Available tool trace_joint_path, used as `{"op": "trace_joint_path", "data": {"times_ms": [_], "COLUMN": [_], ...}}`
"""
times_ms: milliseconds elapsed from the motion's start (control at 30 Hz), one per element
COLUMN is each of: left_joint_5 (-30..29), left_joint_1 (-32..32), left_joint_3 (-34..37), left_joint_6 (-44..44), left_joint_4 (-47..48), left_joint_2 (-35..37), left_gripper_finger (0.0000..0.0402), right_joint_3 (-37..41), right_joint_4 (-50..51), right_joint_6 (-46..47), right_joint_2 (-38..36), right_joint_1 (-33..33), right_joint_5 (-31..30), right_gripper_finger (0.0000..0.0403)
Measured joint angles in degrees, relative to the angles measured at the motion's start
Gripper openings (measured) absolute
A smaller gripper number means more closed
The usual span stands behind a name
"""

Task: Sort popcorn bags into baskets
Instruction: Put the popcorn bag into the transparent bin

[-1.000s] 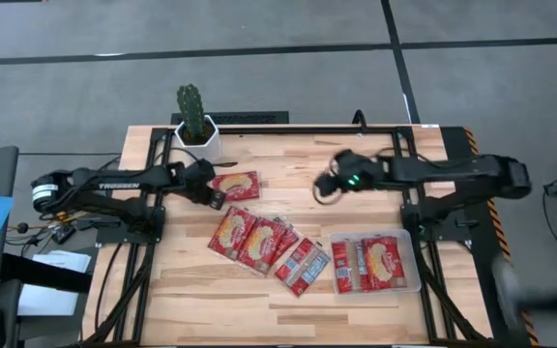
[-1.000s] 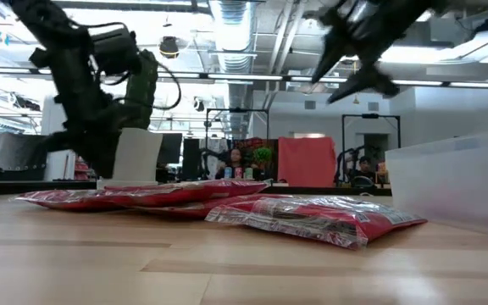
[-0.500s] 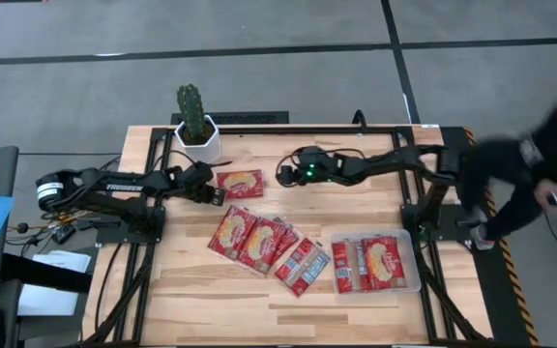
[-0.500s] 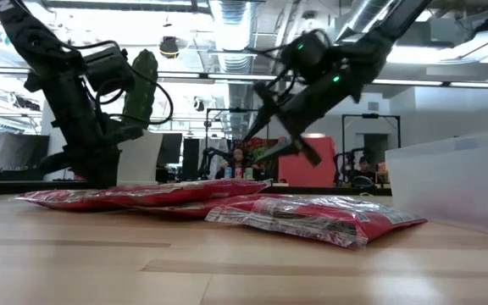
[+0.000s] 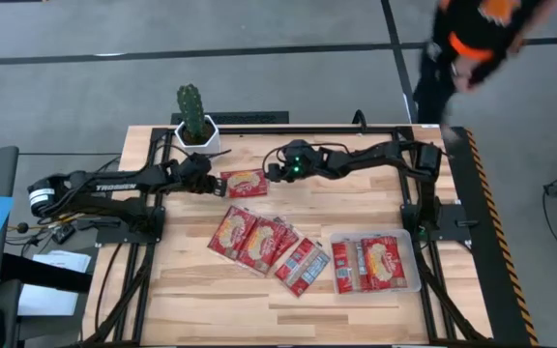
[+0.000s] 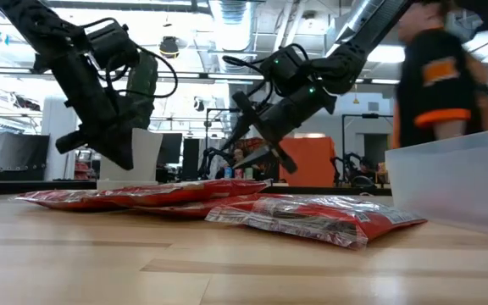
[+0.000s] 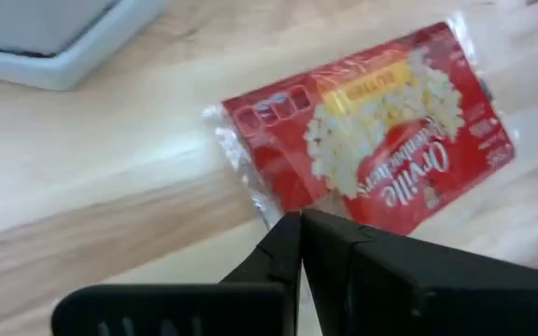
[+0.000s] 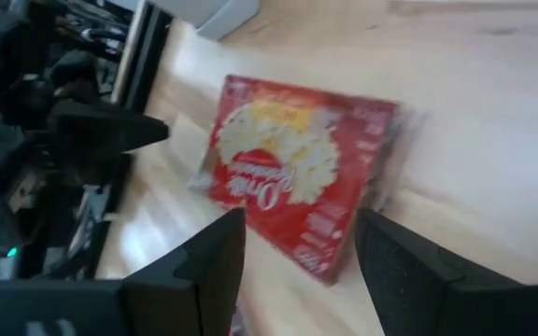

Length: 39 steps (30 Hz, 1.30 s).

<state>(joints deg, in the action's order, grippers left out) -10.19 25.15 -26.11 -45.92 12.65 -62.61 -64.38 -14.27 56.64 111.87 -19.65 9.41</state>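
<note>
Two dark arms reach in over my wooden table (image 5: 211, 300), the biggest thing in view, with a black frame (image 5: 288, 130) running along its far edge. Beyond the far right corner I see a person (image 5: 472, 43) in black and orange standing on the grey floor. My left arm stretches from the left side toward the middle, and its left gripper (image 5: 211, 184) sits clenched, fingers pressed together, hanging low just beside the left edge of a lone popcorn bag (image 5: 244, 183) at the far middle of the table; I cannot tell whether it touches the bag. My right arm comes across from the right, and its right gripper (image 5: 271, 172) stands released with fingers spread, poised over the right edge of that same bag, grasping nothing that I can see. Near the right side lies the clear basket (image 5: 412, 253), already holding two red bags (image 5: 368, 263) side by side. In the middle of the table a cluster of overlapping bags (image 5: 261, 246) lies flat, fanned out toward the basket. At the far left corner stands a cactus (image 5: 190, 111) in its white pot (image 5: 201, 145).
</note>
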Motion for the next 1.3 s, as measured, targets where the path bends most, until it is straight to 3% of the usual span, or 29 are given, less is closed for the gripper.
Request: {"op": "trace_joint_path", "data": {"times_ms": [233,333,533,833,1033,1300], "left_joint_5": [1.25,3.29,7.37,13.42,13.79,13.87], "left_joint_1": [1.55,1.59,1.59,1.57,1.20,1.15], "left_joint_3": [1.05,1.01,0.57,0.39,0.42,0.35], "left_joint_6": [1.94,2.15,0.63,-0.92,-1.51,-1.99], "left_joint_4": [-9.29,-15.27,-18.69,-28.54,-30.06,-30.39], "left_joint_2": [-6.93,-11.35,-20.46,-28.61,-29.79,-29.97], "left_gripper_finger": [0.0000,0.0000,0.0000,0.0000,0.0000,0.0000], "right_joint_3": [0.02,0.02,0.02,0.04,0.04,0.03], "right_joint_4": [0.56,0.75,6.17,8.99,15.52,12.49], "right_joint_6": [-0.93,-1.07,-1.09,-1.66,-1.33,-2.56], "right_joint_2": [0.00,0.00,0.00,0.00,-0.02,-0.02], "right_joint_1": [-0.78,-0.64,-0.71,-0.66,-0.75,-0.75], "right_joint_5": [-0.44,-0.39,-0.51,-3.51,-6.95,-6.49], "right_gripper_finger": [0.0223,0.0221,0.0222,0.0222,0.0229,0.0240]}}
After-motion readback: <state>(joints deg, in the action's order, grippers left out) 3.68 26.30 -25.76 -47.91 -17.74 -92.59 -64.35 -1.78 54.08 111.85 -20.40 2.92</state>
